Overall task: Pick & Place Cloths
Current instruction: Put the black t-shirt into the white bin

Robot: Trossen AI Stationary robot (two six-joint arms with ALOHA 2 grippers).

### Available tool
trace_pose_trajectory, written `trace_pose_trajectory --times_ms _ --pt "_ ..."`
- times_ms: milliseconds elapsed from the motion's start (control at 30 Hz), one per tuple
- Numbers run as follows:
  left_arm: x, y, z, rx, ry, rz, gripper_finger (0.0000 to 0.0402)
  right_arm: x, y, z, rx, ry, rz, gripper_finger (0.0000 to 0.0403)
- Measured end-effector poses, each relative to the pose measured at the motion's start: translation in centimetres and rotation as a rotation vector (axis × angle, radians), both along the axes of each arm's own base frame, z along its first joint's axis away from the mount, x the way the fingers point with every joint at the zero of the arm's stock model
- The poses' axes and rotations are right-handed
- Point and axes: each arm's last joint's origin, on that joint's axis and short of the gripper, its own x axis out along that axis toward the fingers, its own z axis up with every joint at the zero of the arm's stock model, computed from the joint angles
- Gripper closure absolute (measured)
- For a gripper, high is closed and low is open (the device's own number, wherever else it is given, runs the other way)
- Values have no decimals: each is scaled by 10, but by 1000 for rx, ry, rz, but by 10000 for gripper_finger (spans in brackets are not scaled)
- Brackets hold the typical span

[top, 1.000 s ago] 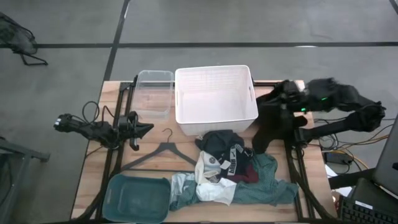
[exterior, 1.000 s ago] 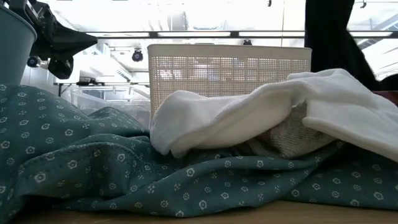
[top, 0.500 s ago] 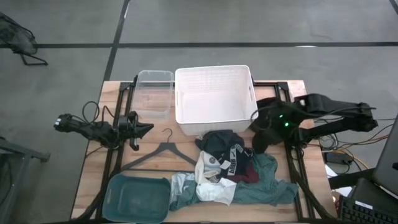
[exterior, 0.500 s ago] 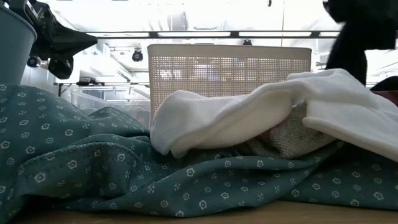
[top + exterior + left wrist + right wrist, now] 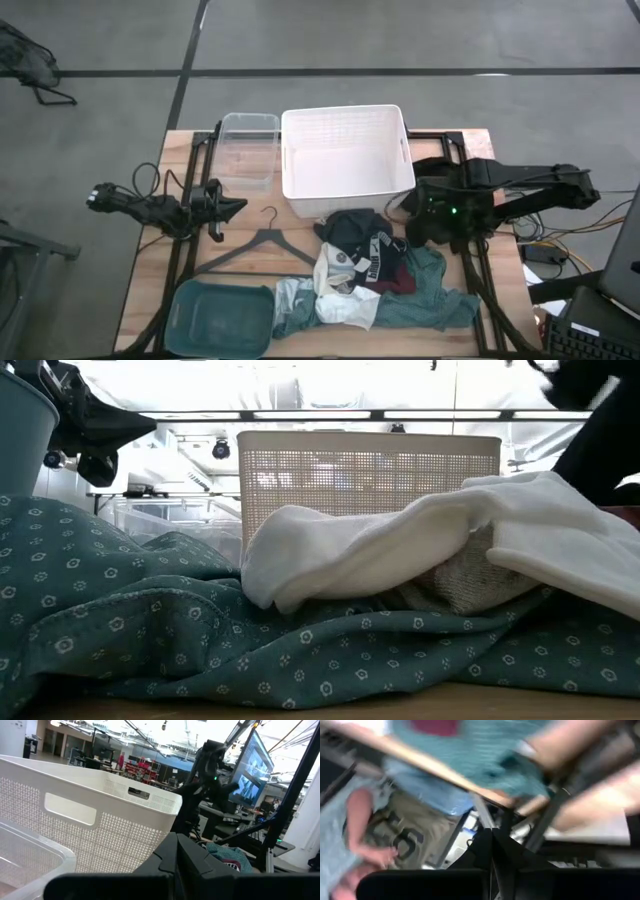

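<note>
The right gripper (image 5: pixel 432 215), its jaws clenched on nothing, sits beside the heap of soft cloths (image 5: pixel 372 275) and must open next.

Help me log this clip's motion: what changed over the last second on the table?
The right arm swung in and lowered; its right gripper now sits beside the white basket, near the cloth pile's edge, nothing taken hold of. In the low view its dark shape moved off to the right. The left gripper, the black hanger, the teal bin and the cloths stayed put.
</note>
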Motion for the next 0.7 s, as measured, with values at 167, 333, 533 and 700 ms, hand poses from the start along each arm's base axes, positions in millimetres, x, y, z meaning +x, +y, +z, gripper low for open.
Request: trace_pose_trajectory --times_ms 167,333,533,700 --pt "0 0 0 0 0 0 392 3 -18 30 -479 -211 151 394" --pt "0 0 0 1 3 0 392 5 -25 44 -461 -282 -9 394" --pt "0 0 -2 6 19 2 392 37 -5 52 -68 -749 46 394" --pt "0 0 -2 5 20 8 392 38 -11 63 -164 -941 131 394"
